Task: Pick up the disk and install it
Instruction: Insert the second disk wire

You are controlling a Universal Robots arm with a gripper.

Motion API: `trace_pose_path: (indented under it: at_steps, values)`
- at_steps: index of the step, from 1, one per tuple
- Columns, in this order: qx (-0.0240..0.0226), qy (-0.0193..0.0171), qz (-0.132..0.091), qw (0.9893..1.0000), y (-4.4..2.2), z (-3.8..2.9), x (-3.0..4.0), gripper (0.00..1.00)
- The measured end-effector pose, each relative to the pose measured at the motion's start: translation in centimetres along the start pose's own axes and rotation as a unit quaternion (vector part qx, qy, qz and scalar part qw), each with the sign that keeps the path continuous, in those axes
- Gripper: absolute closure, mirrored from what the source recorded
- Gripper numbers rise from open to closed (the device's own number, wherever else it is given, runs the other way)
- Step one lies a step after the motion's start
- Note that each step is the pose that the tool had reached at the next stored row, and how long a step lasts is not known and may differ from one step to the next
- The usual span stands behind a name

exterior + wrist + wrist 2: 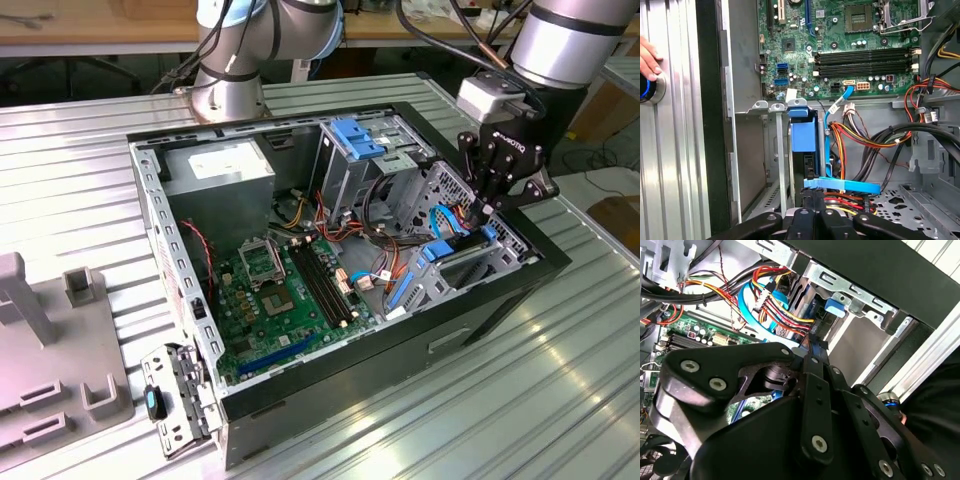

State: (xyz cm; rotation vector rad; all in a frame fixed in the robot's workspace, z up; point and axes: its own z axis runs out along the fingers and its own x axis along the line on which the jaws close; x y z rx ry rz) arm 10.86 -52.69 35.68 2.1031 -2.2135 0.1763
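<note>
The disk (452,256), dark grey in a bright blue carrier, stands on edge in the drive cage at the exterior view's right end of the open computer case (400,345). In the first wrist view the disk (803,136) sits in a narrow slot beside the cage's metal wall. My gripper (486,208) hangs right over the disk's upper edge with its fingers (815,385) pressed together, shut, and nothing visible between them. Whether the tips touch the carrier is hidden. The gripper (812,202) points down into the slot.
Red, yellow and black wire bundles (865,137) and a thin blue cable (840,186) crowd the cage beside the disk. The motherboard (280,290) covers part of the case floor. A person's hand (647,57) rests by a round button on the table. A grey fixture (50,370) stands at the exterior view's left.
</note>
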Motion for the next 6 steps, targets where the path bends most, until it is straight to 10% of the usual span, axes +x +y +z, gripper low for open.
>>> trace_pose_path:
  at_steps: [6]
  values:
    - [0.0,-0.0001,0.0,1.0,0.0,0.0,0.0,0.89]
